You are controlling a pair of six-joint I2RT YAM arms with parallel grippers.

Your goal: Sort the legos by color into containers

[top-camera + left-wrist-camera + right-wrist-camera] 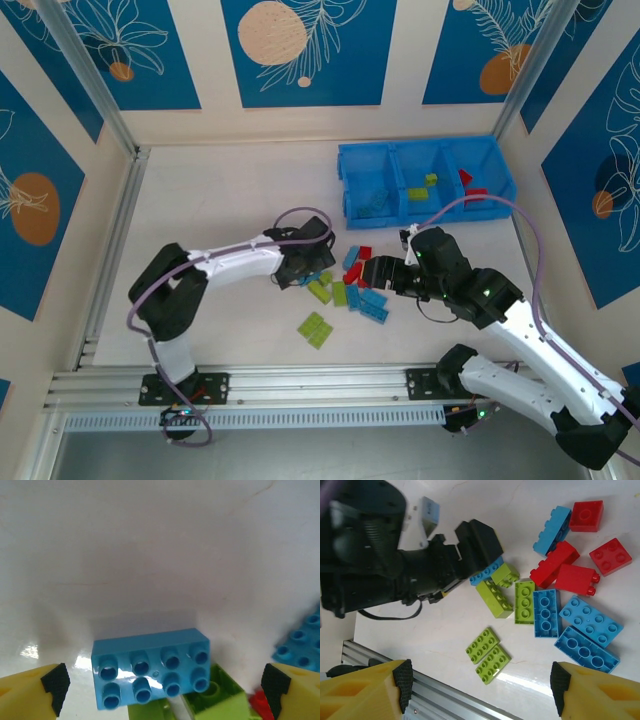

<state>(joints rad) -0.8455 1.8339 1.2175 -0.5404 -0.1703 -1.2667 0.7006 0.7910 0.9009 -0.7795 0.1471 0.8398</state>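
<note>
Now left gripper [165, 682] wide open, straddling light blue brick [150, 672]; right gripper [482, 680] open, empty, above loose legos [545, 612].

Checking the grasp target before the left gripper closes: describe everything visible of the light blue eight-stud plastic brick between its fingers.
The light blue glossy plastic brick is a two-by-four block with eight hollow round studs, all facing the left wrist camera. It lies studs-up on the white table, slightly skewed, between the fingers of the open left gripper, neither touching it. Its near edge meets lime green bricks.
</note>
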